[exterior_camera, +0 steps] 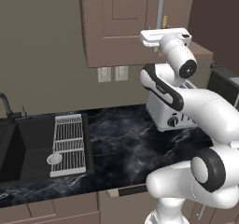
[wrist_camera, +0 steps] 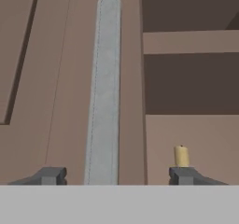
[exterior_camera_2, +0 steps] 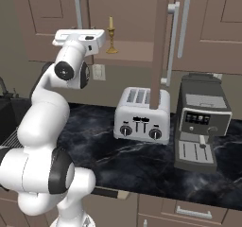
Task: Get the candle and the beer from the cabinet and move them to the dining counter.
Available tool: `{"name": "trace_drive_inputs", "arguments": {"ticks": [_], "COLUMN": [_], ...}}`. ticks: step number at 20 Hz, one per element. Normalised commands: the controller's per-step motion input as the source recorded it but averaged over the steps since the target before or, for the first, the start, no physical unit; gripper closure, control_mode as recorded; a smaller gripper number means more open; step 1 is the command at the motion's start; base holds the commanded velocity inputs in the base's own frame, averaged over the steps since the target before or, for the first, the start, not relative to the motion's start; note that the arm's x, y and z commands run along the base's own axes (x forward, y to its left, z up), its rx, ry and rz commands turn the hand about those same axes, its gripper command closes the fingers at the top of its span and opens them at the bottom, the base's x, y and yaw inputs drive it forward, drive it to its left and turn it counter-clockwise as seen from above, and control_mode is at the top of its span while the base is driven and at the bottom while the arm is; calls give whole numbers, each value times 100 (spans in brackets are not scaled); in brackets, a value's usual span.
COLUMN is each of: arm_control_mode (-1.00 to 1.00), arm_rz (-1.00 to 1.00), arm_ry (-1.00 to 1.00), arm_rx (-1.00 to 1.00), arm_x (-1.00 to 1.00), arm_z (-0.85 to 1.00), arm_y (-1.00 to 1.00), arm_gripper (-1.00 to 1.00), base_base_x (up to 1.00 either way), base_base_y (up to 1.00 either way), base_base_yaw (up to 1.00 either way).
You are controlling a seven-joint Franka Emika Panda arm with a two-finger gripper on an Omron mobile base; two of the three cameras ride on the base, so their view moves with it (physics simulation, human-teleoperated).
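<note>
The golden-tan candle (exterior_camera_2: 111, 36) stands upright on the lowest shelf of the open cabinet (exterior_camera_2: 133, 54). My gripper (wrist_camera: 116, 176) is open, raised in front of the closed left door, level with that shelf. In the hand view the door's long silver handle (wrist_camera: 105, 92) runs up between my fingertips (wrist_camera: 49, 175), and the candle's top (wrist_camera: 181, 155) pokes up just behind the right one. From the right base view my white hand (exterior_camera_2: 79, 37) sits just left of the candle, apart from it. The beer and the dining counter are out of view.
The cabinet's right door (exterior_camera_2: 160, 46) stands open, edge-on over a silver toaster (exterior_camera_2: 142, 116). A dark coffee machine (exterior_camera_2: 201, 124) stands right of it on the black marbled worktop (exterior_camera: 126, 143). A sink (exterior_camera: 23, 148) with a wire rack (exterior_camera: 68, 143) lies at the left.
</note>
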Motion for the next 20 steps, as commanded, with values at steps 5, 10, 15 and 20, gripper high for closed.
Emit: {"name": "trace_drive_inputs", "arguments": {"ticks": [5,10,15,20], "arm_control_mode": [-100,-100,-100,-100], "arm_rz": [0,0,0,0], "arm_ry": [0,0,0,0], "arm_rx": [0,0,0,0], "arm_x": [0,0,0,0], "arm_z": [0,0,0,0], "arm_y": [0,0,0,0], "arm_gripper": [100,100,100,100], "base_base_x": [0,0,0,0], "base_base_y": [0,0,0,0], "base_base_yaw": [0,0,0,0]}}
